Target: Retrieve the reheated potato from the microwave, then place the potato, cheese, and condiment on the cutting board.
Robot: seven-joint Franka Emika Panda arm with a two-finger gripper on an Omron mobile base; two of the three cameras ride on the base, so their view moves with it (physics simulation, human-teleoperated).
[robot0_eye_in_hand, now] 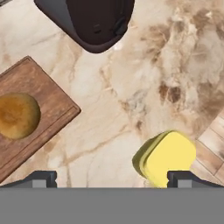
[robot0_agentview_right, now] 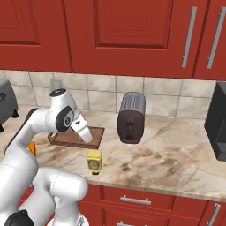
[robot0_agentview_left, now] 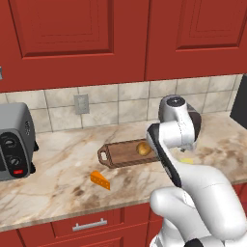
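Potato point(robot0_eye_in_hand: 17, 114) sits on the cutting board point(robot0_agentview_left: 126, 153); fingers point(robot0_eye_in_hand: 183, 178) spread wide above the condiment point(robot0_agentview_right: 94, 161) on the bench point(robot0_agentview_right: 167, 154).

Looking down along the open claw point(robot0_eye_in_hand: 111, 177), its 2 dark fingertips point(robot0_eye_in_hand: 40, 178) stand wide apart at the bottom. The yellow bottle point(robot0_eye_in_hand: 168, 156) stands on the marble counter point(robot0_eye_in_hand: 131, 96), just beside the right-hand tip. The potato point(robot0_eye_in_hand: 17, 115) rests on the wooden board point(robot0_eye_in_hand: 41, 94), up and left of the claw. A dark toaster point(robot0_eye_in_hand: 94, 22) lies straight ahead, well apart.
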